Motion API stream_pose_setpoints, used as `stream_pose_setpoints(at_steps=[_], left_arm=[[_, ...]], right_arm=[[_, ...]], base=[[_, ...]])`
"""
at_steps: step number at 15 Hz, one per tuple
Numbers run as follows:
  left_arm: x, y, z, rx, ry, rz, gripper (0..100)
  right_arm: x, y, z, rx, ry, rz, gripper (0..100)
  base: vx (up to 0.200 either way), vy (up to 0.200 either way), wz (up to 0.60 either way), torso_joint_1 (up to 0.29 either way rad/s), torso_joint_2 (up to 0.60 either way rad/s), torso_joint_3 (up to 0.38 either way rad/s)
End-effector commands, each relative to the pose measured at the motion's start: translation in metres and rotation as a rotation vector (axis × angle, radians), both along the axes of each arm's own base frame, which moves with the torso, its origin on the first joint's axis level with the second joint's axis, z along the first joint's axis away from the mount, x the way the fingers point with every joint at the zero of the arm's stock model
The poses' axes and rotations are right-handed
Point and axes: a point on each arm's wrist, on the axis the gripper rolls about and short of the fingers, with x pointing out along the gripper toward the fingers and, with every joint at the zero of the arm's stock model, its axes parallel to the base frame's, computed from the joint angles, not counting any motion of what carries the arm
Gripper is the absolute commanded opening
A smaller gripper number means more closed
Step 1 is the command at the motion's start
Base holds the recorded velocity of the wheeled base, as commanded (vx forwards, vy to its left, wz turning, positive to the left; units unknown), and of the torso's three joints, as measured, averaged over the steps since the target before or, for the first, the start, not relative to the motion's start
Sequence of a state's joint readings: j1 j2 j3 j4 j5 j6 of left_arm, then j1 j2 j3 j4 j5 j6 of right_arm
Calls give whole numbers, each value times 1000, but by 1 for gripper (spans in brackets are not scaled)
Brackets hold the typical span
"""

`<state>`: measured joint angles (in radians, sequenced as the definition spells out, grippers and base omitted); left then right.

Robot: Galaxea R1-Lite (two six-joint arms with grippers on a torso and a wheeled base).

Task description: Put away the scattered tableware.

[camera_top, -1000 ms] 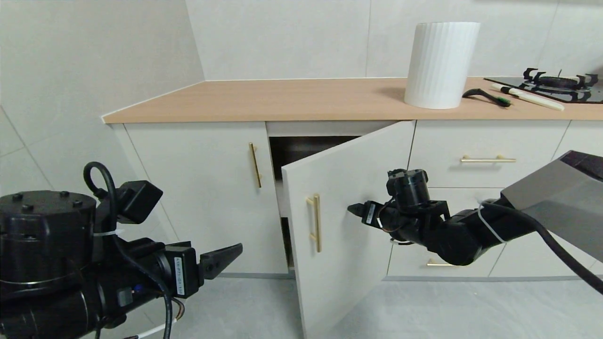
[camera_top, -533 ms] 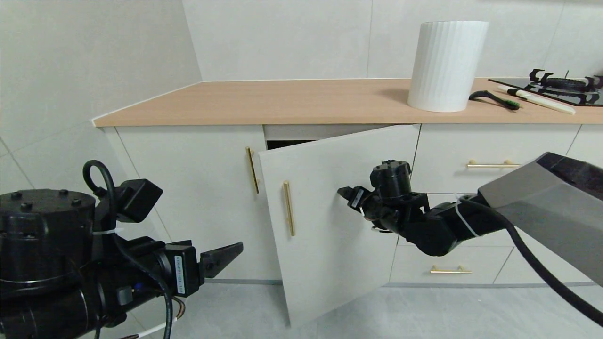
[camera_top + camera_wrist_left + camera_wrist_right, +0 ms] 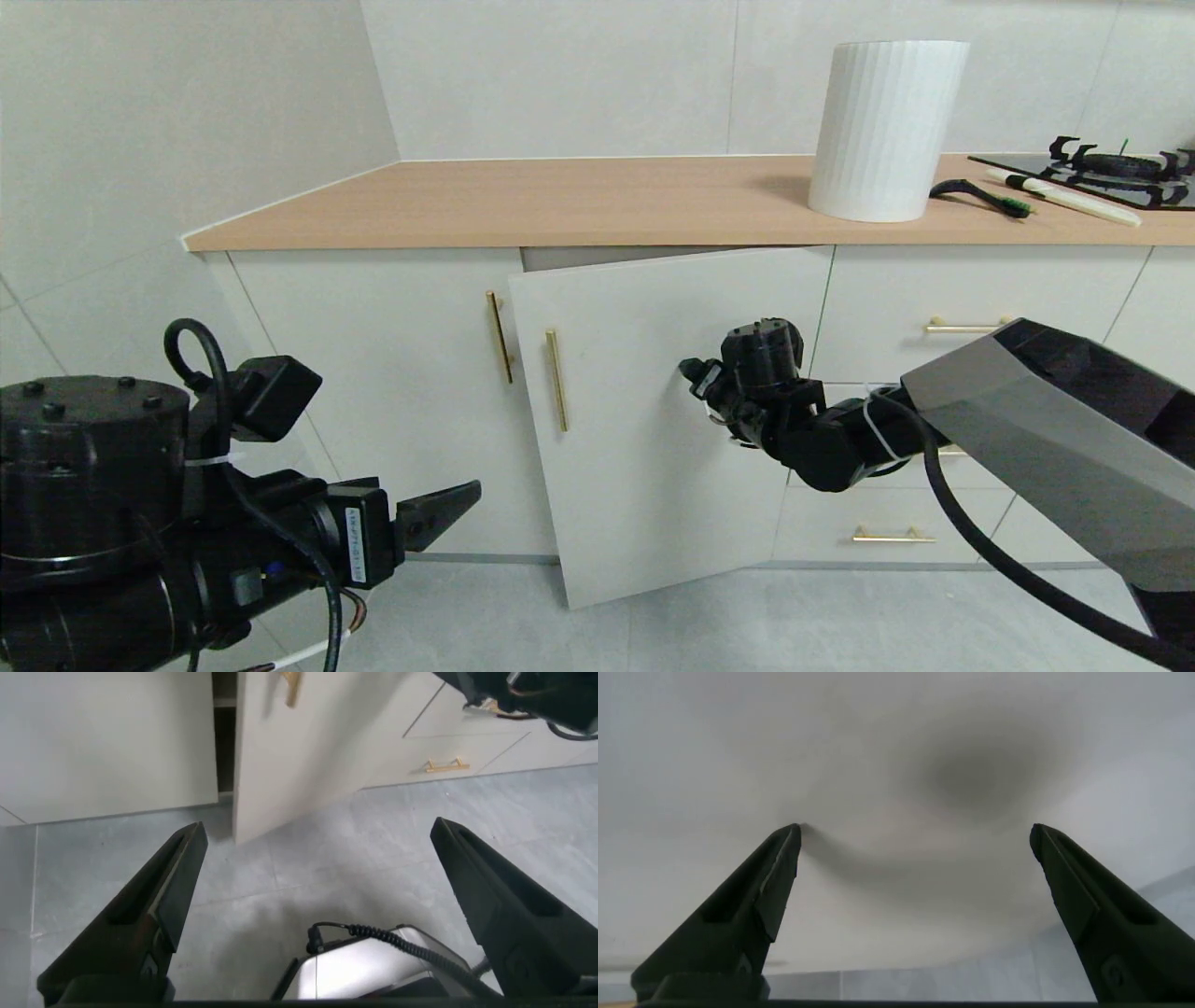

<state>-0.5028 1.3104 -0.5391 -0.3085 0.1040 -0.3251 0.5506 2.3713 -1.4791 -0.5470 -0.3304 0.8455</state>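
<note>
Jaws spread wide on our right gripper (image 3: 698,375), tips at the cabinet door (image 3: 644,448) (just ajar); we'd push squarely ahead, gently, until it seats. Left gripper (image 3: 443,511) likewise gapes, empty.

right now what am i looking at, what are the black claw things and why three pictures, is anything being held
This is a two-armed robot in a kitchen. The big picture comes from a camera on its head, looking forward and down. The two smaller ones come from cameras on its wrists, each looking out between that arm's two fingers. The black claws are its grippers. The left gripper sits low over the floor, open and empty. The right gripper is open too, close against the front of a white cabinet door that stands slightly ajar. On the wooden countertop are a tall white ribbed container, a black tool with a green tip, a long white utensil and a stove burner. Nothing is held.
</note>
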Motion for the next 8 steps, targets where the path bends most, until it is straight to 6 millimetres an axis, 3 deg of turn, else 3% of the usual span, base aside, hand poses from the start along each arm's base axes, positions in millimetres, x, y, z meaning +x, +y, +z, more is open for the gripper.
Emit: stream_pose_setpoints(at_steps=[1,8], left_arm=[[0,0,0,1,2,0,100],[0,0,0,0,2,-1,100]], right_arm=[[8,-2,-9,-11,-1,-33,100],[29,-8,-17,-24,-26,-130,100]], base=[[0,0,0,0,0,0],[0,0,0,0,0,0]])
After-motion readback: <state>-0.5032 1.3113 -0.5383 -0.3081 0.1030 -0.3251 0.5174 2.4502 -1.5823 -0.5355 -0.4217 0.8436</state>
